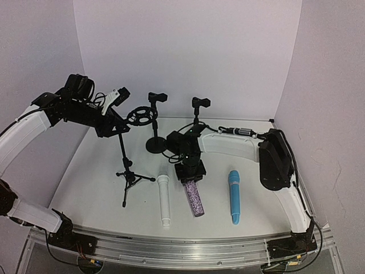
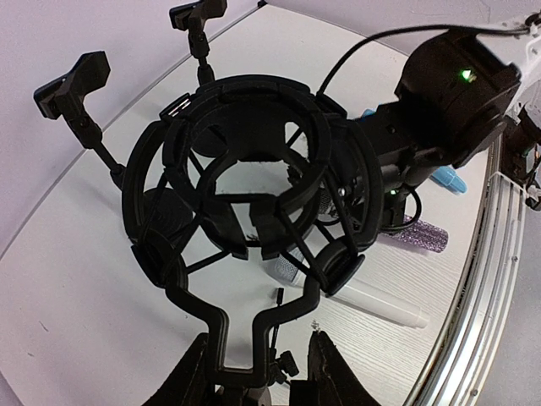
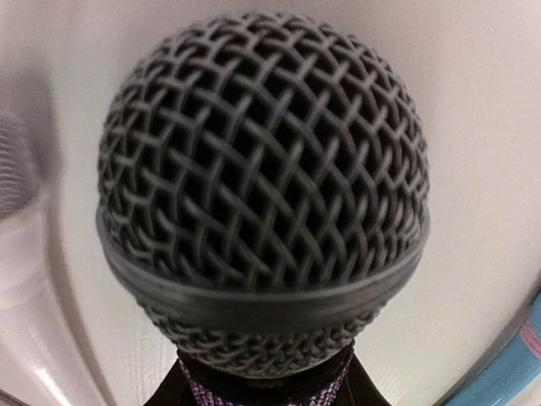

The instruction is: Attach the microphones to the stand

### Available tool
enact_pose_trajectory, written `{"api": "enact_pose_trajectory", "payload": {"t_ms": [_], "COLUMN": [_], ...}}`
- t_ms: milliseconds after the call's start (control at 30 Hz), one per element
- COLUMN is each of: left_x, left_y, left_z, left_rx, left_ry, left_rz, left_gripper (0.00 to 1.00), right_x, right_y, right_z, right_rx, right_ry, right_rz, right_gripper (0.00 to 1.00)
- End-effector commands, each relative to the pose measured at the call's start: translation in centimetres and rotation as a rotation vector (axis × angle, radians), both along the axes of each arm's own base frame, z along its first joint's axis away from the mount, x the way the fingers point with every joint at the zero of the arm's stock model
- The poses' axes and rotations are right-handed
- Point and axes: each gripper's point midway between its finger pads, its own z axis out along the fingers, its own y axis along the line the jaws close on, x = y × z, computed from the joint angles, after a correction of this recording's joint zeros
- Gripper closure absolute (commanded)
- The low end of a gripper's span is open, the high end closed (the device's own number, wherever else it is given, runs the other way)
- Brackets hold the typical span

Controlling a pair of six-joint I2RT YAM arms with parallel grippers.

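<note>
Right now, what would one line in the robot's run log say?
left hand: astride tripod stand stem, grip unclear | right hand: closed on purple microphone, lying on table | white microphone, blue microphone: untouched

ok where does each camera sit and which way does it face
Top external: above and behind the bases, facing the table; both arms show.
Left wrist: on the left arm, facing the shock mount; left gripper at bottom.
Right wrist: on the right arm, facing the purple microphone head; right gripper below.
Shared: purple microphone, all three.
</note>
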Motion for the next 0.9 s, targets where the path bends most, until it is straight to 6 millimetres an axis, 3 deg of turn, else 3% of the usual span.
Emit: {"api": "enact_pose_trajectory", "payload": {"t_ms": [0,233,433,600,733,867], "left_x": [-1.3,-2.0,-2.3,-2.4,-2.4,-2.4], "left_y": [-0.2,-0.3,-0.4,-0.4,-0.5,-0.5], "left_z": [2.1,1.4,1.0,0.9,0.8,0.9], "left_rx": [-0.044,-0.014,-0.008,-0.003,-0.003,-0.007], "left_ry": [-0.038,-0.064,-0.038,-0.046,-0.039,-0.038], "left_rz": [-0.049,-0.112,-0.135,-0.140,-0.145,-0.145], "left_gripper": [1.00,1.00,1.00,1.00,1.00,1.00], "right_x": [4.2,5.3,4.4,2.5,1.3,1.0], "right_y": [2.6,2.2,2.4,6.5,10.5,12.3], "right_z": [19.8,37.1,49.5,53.6,54.5,54.1], "right_rx": [0.337,0.664,0.916,1.093,1.167,1.172], "right_ry": [-0.421,-0.887,-1.245,-1.360,-1.403,-1.418], "right_rz": [0.105,0.152,0.222,0.350,0.438,0.474], "right_gripper": [1.00,1.00,1.00,1.00,1.00,1.00]}}
